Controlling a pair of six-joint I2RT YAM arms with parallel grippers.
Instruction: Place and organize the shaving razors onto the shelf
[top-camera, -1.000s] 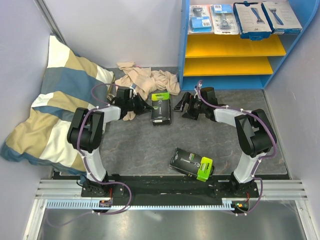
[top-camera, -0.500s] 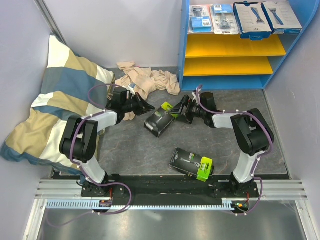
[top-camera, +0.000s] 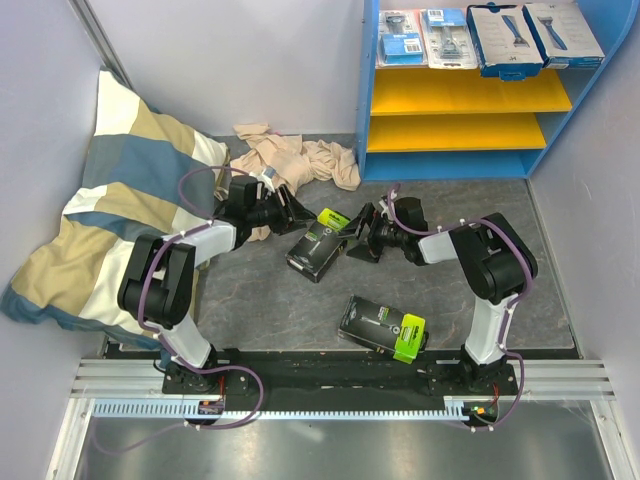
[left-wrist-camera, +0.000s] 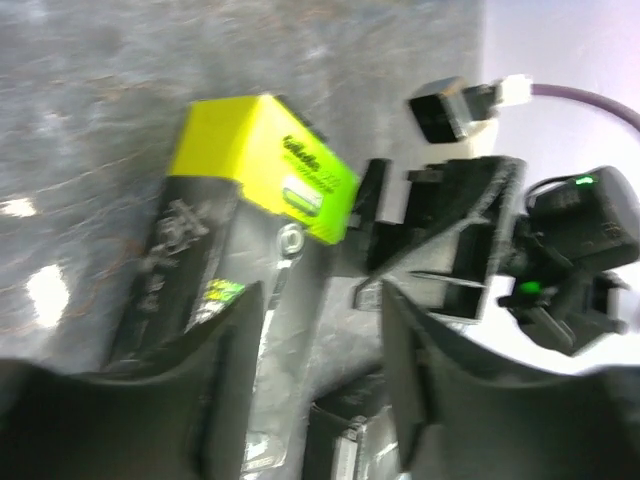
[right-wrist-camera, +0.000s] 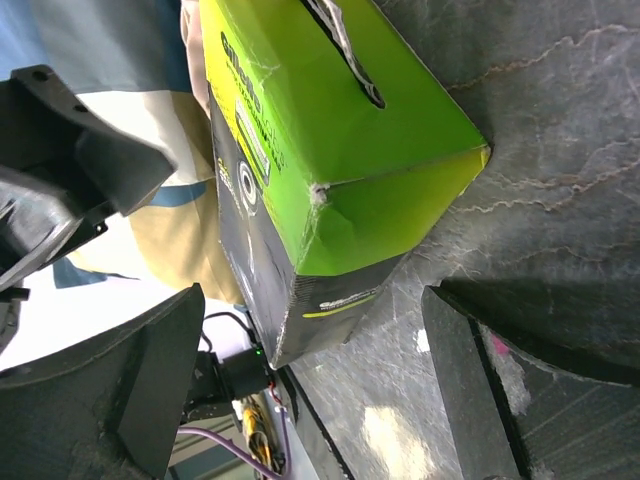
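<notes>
A black razor box with a lime-green end (top-camera: 318, 242) (left-wrist-camera: 250, 170) (right-wrist-camera: 330, 150) lies tilted on the grey table between both arms. My left gripper (top-camera: 297, 212) (left-wrist-camera: 320, 370) is open just behind the box, with part of the box in view between its fingers. My right gripper (top-camera: 357, 237) (right-wrist-camera: 310, 330) is wide open at the green end, and the box's corner reaches between its fingertips without being clamped. A second black and green box (top-camera: 382, 325) lies nearer the bases. The shelf (top-camera: 460, 95) stands at the back right. Its top level holds two blister packs (top-camera: 447, 38) and two white-blue boxes (top-camera: 503, 38).
A beige cloth (top-camera: 295, 160) is heaped behind the left gripper. A striped pillow (top-camera: 110, 200) leans against the left wall. The shelf's two yellow boards hold nothing. Walls close in both sides.
The black box has turned and slid toward the front left. My left gripper has opened. My right gripper has moved left up to the box's green end.
</notes>
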